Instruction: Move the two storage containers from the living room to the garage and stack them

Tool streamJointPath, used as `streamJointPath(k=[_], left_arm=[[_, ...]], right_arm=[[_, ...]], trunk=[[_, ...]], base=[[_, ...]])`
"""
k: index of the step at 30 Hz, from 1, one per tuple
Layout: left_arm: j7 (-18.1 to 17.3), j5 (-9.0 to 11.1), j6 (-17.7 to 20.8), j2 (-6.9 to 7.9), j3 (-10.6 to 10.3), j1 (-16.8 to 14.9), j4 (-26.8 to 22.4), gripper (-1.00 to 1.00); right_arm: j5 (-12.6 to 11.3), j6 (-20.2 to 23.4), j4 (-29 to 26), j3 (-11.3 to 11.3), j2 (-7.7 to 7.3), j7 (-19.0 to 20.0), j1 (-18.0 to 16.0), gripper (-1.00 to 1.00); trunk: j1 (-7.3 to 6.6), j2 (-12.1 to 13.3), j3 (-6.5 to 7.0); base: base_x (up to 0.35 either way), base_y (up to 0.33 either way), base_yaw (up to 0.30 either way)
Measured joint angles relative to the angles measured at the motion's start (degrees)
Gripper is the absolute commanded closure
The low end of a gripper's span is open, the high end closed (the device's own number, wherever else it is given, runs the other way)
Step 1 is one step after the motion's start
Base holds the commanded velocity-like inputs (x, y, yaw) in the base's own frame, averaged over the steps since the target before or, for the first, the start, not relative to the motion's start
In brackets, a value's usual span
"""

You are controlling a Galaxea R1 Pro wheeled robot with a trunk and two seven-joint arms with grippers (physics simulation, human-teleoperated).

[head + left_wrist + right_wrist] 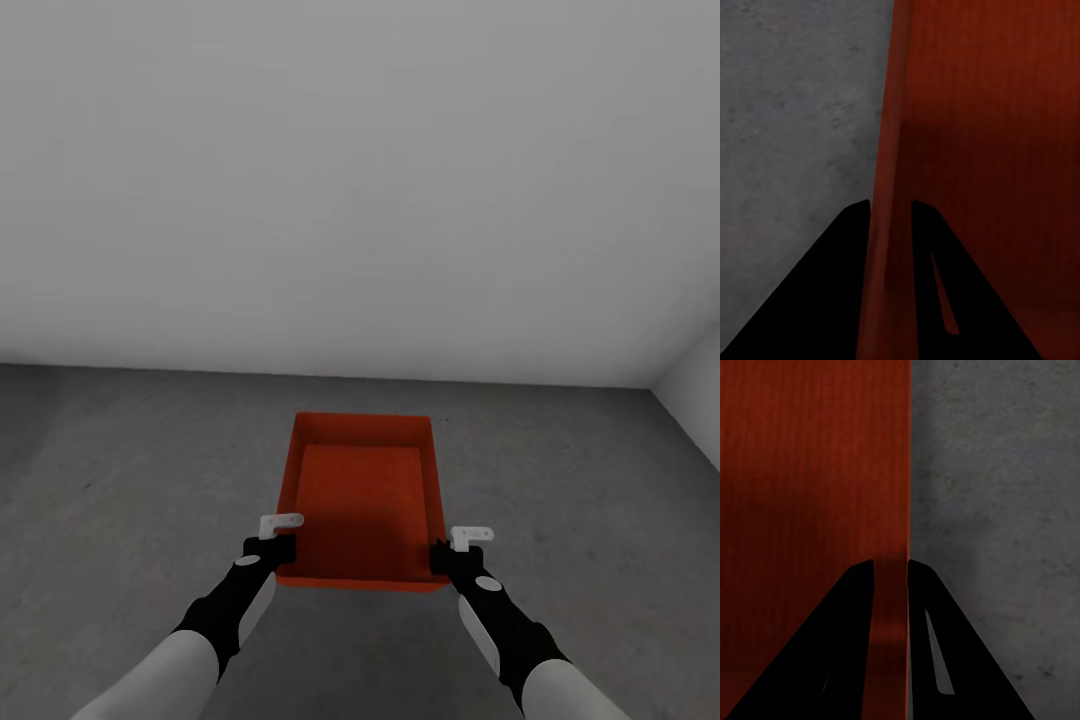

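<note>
Both grippers pinch the near corners of one orange-red rectangular open-topped plastic bin (pixel 362 500), carried out in front over dark grey concrete.

Left gripper (pixel 272 548) is closed on the bin's left wall, one finger (pixel 832 285) outside, one inside; right gripper (pixel 447 557) clamps the right wall the same way, with the rim between its fingers (pixel 840 645). That bin sits level between the arms; whether it already touches the mottled concrete floor (pixel 120 470) I cannot tell. Looks like the set-down in the garage: next comes an even lowering, both sides together, then letting go. Plain white wall (pixel 360 180) stands ahead, another closes the corner on the right; nothing lies in the way.
</note>
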Motion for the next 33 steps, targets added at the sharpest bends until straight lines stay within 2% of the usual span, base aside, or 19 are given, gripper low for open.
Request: streamJointPath(k=[22, 33], left_arm=[[0.02, -0.01, 0.01, 0.02, -0.02, -0.02, 0.01, 1.00], [0.02, 0.00, 0.00, 0.02, -0.01, -0.01, 0.01, 1.00]], right_arm=[[-0.38, -0.02, 0.02, 0.25, 0.02, -0.25, 0.01, 1.00], [-0.20, -0.01, 0.01, 0.15, 0.04, -0.20, 0.00, 1.00]], trunk=[[4.83, -8.82, -3.96], [7.25, -13.24, -6.66]], base=[[0.000, 0.000, 0.000], [0.000, 0.000, 0.000]])
